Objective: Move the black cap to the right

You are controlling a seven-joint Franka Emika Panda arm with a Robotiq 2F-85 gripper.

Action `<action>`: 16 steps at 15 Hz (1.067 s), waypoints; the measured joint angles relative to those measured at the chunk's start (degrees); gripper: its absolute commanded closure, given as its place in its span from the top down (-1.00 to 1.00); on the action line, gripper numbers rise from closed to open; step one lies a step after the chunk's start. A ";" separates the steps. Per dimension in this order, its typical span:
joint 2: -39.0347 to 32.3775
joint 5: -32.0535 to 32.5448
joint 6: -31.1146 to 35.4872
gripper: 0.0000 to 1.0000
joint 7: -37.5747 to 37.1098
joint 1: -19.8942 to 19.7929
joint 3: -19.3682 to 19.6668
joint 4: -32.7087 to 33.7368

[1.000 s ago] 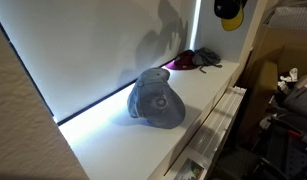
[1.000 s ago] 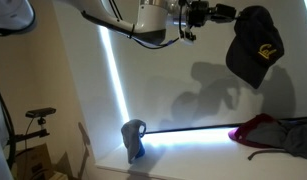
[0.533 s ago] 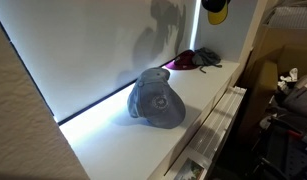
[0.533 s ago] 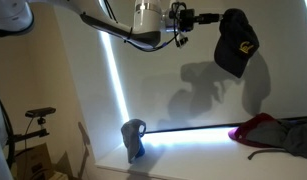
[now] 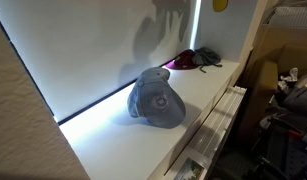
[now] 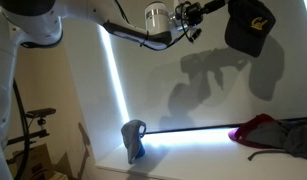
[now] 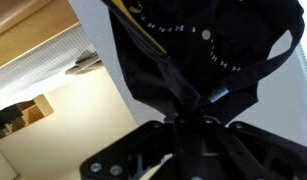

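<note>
The black cap with a yellow brim hangs high in the air from my gripper, which is shut on its fabric. In an exterior view only a yellow sliver of the black cap shows at the top edge. In the wrist view the black cap fills the frame, its black fabric pinched between my fingers, with a yellow edge at the upper left.
A big grey-blue cap sits on the white shelf; it also shows in an exterior view. A dark cap with a magenta brim lies at the shelf's far end, also seen low right. A white wall stands behind.
My gripper has lifted the black cap higher; it has risen nearly out of the top of one exterior view and toward the top right in the other.
</note>
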State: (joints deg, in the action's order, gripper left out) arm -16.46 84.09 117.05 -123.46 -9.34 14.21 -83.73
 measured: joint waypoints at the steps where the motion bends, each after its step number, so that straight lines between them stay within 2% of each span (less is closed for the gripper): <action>1: -2.40 0.00 -2.37 -0.97 0.21 -0.46 0.31 3.17; 4: -9.42 -0.01 -8.74 -0.97 2.28 -2.32 1.34 12.13; 6: -14.04 0.00 -9.96 -0.97 4.30 -3.95 1.93 17.60; 9: -20.37 -5.56 -1.04 -0.97 13.83 -8.53 0.71 25.66; 13: -29.23 -15.25 12.13 -0.97 25.81 -15.84 -3.55 36.16; 14: -31.45 -17.65 14.78 -0.85 29.10 -17.58 -4.96 38.53; 15: -33.66 -20.14 17.29 -0.35 32.74 -19.34 -6.53 40.91; 16: -35.75 -22.59 19.57 -0.35 36.46 -21.00 -8.20 42.91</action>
State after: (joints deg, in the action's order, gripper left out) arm -52.21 61.49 136.62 -86.99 -30.34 6.02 -40.82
